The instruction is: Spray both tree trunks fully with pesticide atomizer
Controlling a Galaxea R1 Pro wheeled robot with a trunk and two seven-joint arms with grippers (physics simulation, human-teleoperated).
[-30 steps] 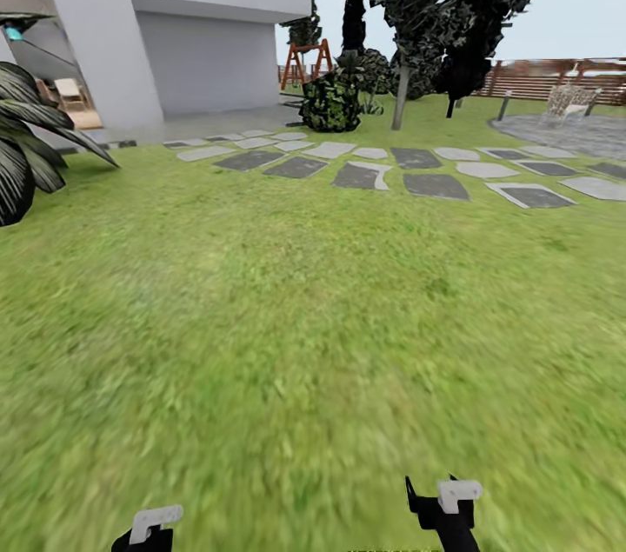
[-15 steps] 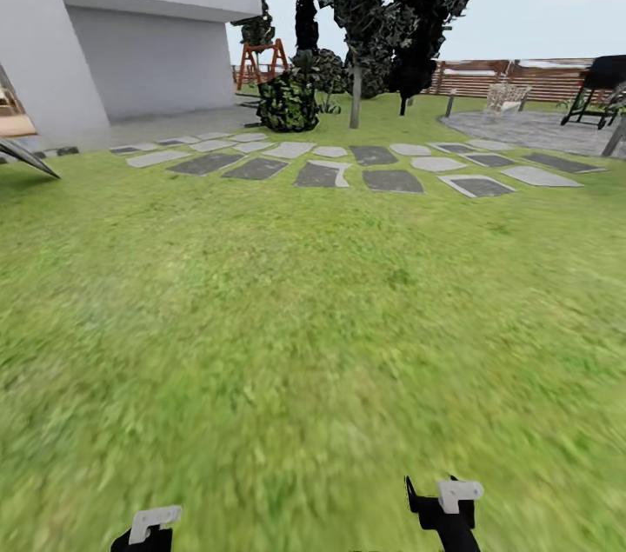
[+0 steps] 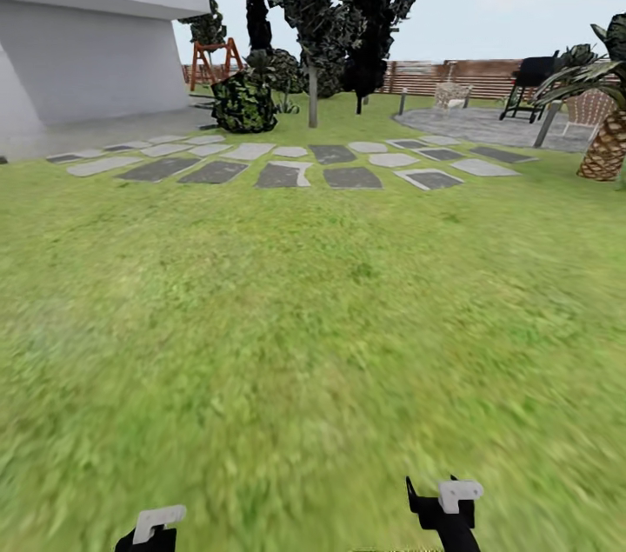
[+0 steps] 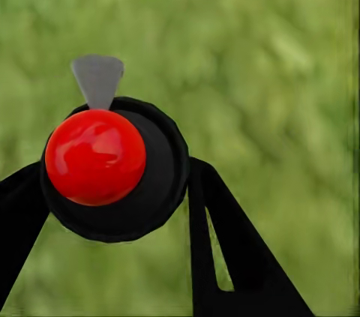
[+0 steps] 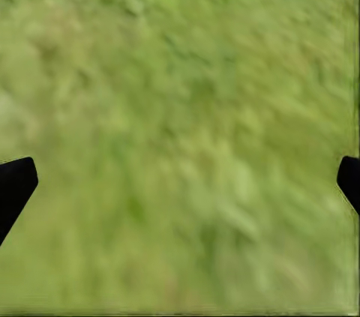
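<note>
View has swung right; left gripper (image 4: 112, 189) pinches the atomizer (image 4: 96, 156), right gripper (image 5: 180, 182) spread.

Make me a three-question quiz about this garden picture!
1. Where is the palm?
A by the house
B at the right of the lawn
C on the stones

2. What colour is the ball on the sprayer?
A blue
B yellow
C red

3. The right hand is:
A open
B shut
C holding a stone

Answers:
1 B, since it stands at the head view's right edge.
2 C, since it shines bright red in the left wrist view.
3 A, since its fingers sit far apart with nothing held between them.
</note>
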